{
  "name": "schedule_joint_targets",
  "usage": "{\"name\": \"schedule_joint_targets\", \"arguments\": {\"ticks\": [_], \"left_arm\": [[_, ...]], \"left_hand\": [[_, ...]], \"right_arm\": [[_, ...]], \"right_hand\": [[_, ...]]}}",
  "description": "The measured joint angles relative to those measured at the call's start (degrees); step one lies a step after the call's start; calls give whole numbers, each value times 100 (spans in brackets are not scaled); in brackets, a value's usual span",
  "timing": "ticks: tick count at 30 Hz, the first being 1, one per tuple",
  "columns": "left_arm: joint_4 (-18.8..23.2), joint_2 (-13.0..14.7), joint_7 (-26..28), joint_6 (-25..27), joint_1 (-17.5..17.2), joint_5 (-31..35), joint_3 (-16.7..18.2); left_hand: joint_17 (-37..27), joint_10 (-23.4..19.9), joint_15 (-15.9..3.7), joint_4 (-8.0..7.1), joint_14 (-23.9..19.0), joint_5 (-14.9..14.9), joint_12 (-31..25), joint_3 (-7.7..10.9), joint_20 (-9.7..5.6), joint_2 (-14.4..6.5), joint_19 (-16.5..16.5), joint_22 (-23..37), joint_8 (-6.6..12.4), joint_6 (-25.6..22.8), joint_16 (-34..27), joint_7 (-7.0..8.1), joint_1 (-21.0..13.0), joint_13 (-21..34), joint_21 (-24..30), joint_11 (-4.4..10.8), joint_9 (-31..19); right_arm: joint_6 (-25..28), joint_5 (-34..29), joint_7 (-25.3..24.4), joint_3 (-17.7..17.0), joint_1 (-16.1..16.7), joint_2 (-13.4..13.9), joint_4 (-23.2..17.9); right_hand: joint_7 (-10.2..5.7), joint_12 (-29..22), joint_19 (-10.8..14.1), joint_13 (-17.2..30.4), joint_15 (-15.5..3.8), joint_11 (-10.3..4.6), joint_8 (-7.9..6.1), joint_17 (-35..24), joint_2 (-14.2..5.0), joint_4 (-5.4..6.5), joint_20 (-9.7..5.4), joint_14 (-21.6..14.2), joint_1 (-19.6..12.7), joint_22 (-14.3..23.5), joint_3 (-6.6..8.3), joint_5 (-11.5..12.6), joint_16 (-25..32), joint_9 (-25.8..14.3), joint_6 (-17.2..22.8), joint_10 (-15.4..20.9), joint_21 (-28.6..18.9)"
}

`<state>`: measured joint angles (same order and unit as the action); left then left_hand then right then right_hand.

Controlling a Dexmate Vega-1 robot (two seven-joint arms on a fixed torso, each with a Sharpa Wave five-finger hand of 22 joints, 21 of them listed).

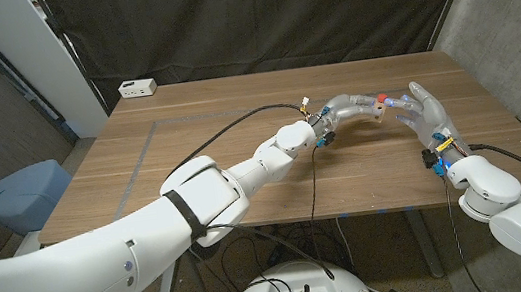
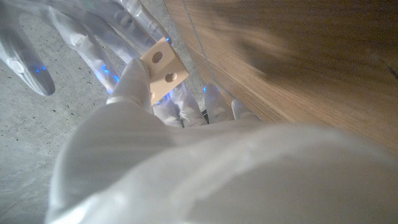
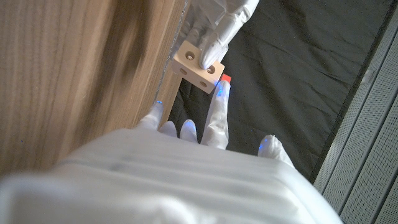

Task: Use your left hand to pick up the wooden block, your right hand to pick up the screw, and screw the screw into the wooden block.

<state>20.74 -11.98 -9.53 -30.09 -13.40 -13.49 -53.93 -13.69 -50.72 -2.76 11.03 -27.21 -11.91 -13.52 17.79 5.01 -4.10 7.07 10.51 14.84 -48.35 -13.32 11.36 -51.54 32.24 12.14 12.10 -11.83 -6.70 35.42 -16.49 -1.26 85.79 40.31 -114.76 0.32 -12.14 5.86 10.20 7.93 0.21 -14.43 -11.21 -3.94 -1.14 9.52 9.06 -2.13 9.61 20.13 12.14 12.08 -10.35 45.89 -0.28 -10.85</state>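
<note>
Both hands meet: left hand [image 1: 354, 107] pinches wooden block [image 2: 163, 67], seemingly unmarked.

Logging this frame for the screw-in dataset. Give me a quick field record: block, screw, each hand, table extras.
wooden block: pale block with round holes, held off the table by the left hand
screw: a small red tip shows at the block beside the right hand's fingers; cannot tell whether it is the screw
right hand: raised by the block, fingers reaching to it; grip unclear
table: wooden
extras: white box at the far left corner
</note>
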Motion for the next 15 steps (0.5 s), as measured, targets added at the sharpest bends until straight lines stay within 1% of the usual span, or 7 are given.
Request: {"name": "schedule_joint_targets", "arguments": {"ticks": [2,3,4,8,15], "left_arm": [[0,0,0,2,1,-1,-2],[0,-1,0,2,1,-1,-5],[0,-1,0,2,1,-1,-6],[0,-2,-1,-2,2,-1,-12],[0,2,0,-90,-8,11,-15]], "left_hand": [[0,0,0,0,0,2,0,0,0,0,0,0,0,0,0,0,0,0,0,0,0],[0,0,0,0,0,-5,0,0,0,0,0,0,0,0,0,0,0,0,0,0,0],[0,0,0,0,0,-8,0,0,0,0,0,0,0,0,0,0,0,0,0,0,0],[0,1,0,0,0,-21,0,0,0,0,0,0,0,0,0,0,0,0,0,1,-1],[0,3,0,0,0,-21,0,0,0,0,0,0,0,0,0,0,0,0,0,3,-4]], "right_arm": [[0,1,19,-13,12,0,0],[0,5,40,-16,18,0,0],[-2,10,56,-19,24,0,0],[-37,18,101,-41,51,-5,0],[-89,3,103,-81,120,-45,0]], "right_hand": [[-1,0,0,-7,-6,-5,0,3,0,0,0,-6,0,0,0,0,0,0,81,43,0],[29,0,0,-8,-6,-11,-22,3,0,0,0,-6,0,0,0,0,0,0,110,50,0],[8,0,0,-8,-6,-11,-22,3,0,0,0,-6,0,0,0,0,0,0,130,50,0],[17,0,0,-7,-26,-40,-22,3,0,0,0,-26,0,0,0,0,0,0,204,83,0],[8,0,19,-7,-33,11,-22,3,0,0,-20,-61,0,0,0,0,22,0,212,134,0]]}}
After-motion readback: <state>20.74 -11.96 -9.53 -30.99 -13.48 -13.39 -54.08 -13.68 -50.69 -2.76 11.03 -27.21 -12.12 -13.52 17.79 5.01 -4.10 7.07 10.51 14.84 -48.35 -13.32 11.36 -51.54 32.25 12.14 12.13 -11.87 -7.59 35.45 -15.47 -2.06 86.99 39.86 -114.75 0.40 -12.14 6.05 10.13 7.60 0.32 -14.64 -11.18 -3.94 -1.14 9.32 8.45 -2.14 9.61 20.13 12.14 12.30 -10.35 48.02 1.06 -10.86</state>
